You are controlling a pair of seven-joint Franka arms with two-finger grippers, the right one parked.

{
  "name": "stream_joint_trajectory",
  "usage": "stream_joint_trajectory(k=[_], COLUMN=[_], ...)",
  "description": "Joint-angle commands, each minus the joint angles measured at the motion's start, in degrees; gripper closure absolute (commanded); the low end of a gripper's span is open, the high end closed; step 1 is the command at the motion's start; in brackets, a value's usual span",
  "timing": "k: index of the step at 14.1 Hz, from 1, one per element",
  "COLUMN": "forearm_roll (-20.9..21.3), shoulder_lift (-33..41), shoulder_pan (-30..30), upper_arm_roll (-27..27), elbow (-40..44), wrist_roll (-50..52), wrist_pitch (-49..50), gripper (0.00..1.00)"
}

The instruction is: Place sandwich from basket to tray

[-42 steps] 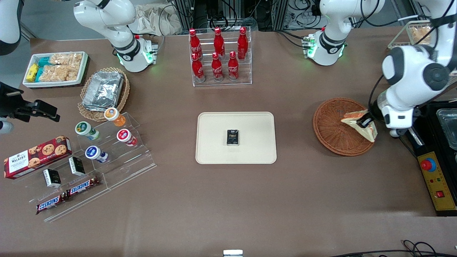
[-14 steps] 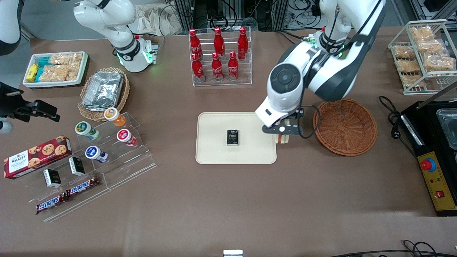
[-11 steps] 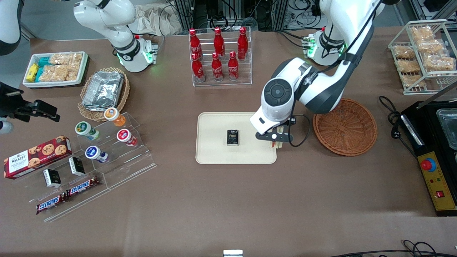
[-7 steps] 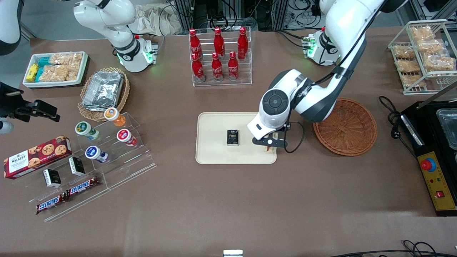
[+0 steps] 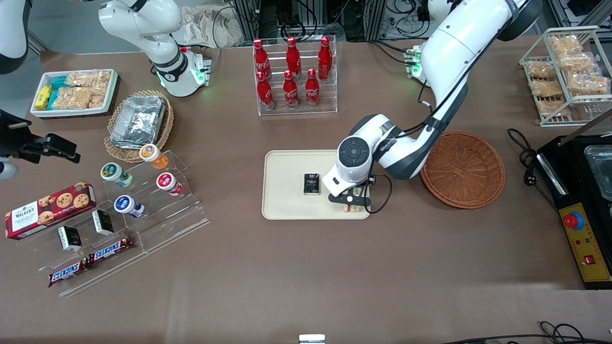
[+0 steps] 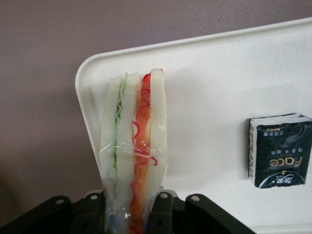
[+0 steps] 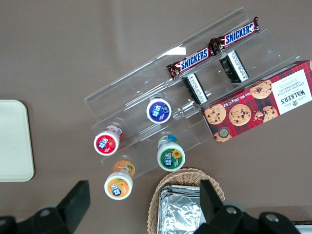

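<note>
- The sandwich (image 6: 132,146), a plastic-wrapped wedge of white bread with green and red filling, hangs over the tray (image 6: 209,78) near one rounded corner, held on edge.
- It looks light, soft and easily crushed; the wrap seems slippery. A gentle hold across the bread faces suits it.
- The tool (image 5: 351,203) pinches the sandwich's end between its fingers.
- The left arm reaches low over the tray's corner nearest the empty basket (image 5: 463,169), wrist pointing down.
- A small dark packet (image 5: 311,184) lies mid-tray on the brown bench (image 5: 306,277).
</note>
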State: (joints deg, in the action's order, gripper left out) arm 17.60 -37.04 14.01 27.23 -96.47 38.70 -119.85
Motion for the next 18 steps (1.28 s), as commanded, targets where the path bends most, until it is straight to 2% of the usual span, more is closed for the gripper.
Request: stream_joint_trajectory(k=[1, 6, 7, 8, 9, 10, 11, 12, 18], forearm_roll=[1.4, 2.9, 3.0, 3.0, 3.1, 3.1, 3.1, 3.1, 2.8], shoulder_lift=[-0.7, -1.5, -1.6, -1.9, -2.2, -2.3, -2.3, -2.3, 0.2], shoulder_pan=[0.8, 0.9, 0.9, 0.9, 0.9, 0.9, 0.8, 0.8, 0.4], upper_arm_roll=[-0.2, -0.2, -0.2, -0.2, -0.2, -0.3, -0.3, -0.3, -0.2], elbow=[0.8, 0.8, 0.8, 0.8, 0.8, 0.8, 0.7, 0.7, 1.3], wrist_roll=[1.7, 2.2, 2.1, 2.1, 2.1, 2.0, 1.9, 2.0, 2.2], wrist_pitch=[-0.5, -0.5, -0.5, -0.5, -0.5, -0.5, -0.4, -0.4, 1.9], gripper=[1.00, 1.00, 0.95, 0.86, 0.68, 0.45, 0.11, 0.00, 0.00])
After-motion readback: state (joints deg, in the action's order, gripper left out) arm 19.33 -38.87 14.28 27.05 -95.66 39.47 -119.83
